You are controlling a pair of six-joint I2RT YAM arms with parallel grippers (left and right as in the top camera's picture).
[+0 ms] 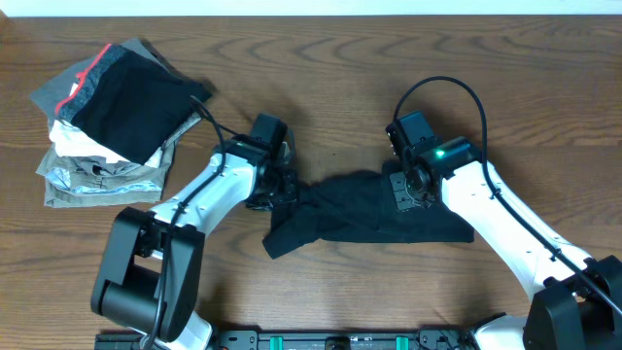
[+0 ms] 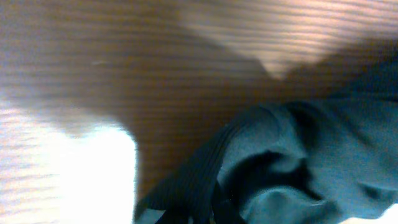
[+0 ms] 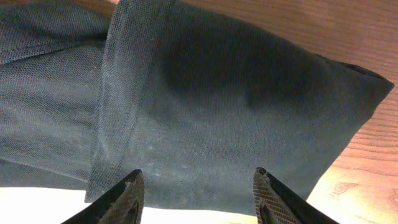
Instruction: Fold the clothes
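Observation:
The clothes [image 1: 379,216], a black T-shirt, lie crumpled in a wide strip on the wooden table between my two arms. My left gripper [image 1: 282,191] sits at the shirt's left end and is shut on a ribbed fold of the fabric. In the blurred left wrist view that fold of the clothes [image 2: 205,180] runs down into the left gripper [image 2: 214,216] at the bottom edge. My right gripper [image 1: 406,191] hovers over the shirt's right part. In the right wrist view the right gripper [image 3: 199,183] is open, both fingertips [image 3: 129,193] above flat cloth of the clothes [image 3: 217,93], holding nothing.
A pile of folded garments [image 1: 109,126], grey and white with a black, red-trimmed one on top, lies at the back left of the table [image 1: 321,58]. A dark rail [image 1: 340,340] runs along the front edge.

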